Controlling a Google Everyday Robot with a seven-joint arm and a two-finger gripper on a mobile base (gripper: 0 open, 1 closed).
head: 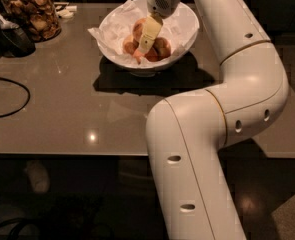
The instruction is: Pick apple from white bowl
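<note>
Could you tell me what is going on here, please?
The robot's arm reaches over the table into the bowl, which is lined with paper and holds several apples. Its pincer is down among them, right beside the largest apple. Nothing has been lifted out yet. A jar of snacks stands at the table's far left.

- The arm (247, 99) is built of thick, glossy white tubular shells, rounded at the joints.
- Small dark oval holes (174, 159) dot the shells, singly and in pairs.
- A thin yellowish seam line (218, 115) rings it where sections meet.
- The wrist (162, 1) is grey with fine perforations.
- The end effector (147, 41) is pale cream-yellow and narrow, set inside the white bowl (183, 50) on the tabletop (62, 99).
</note>
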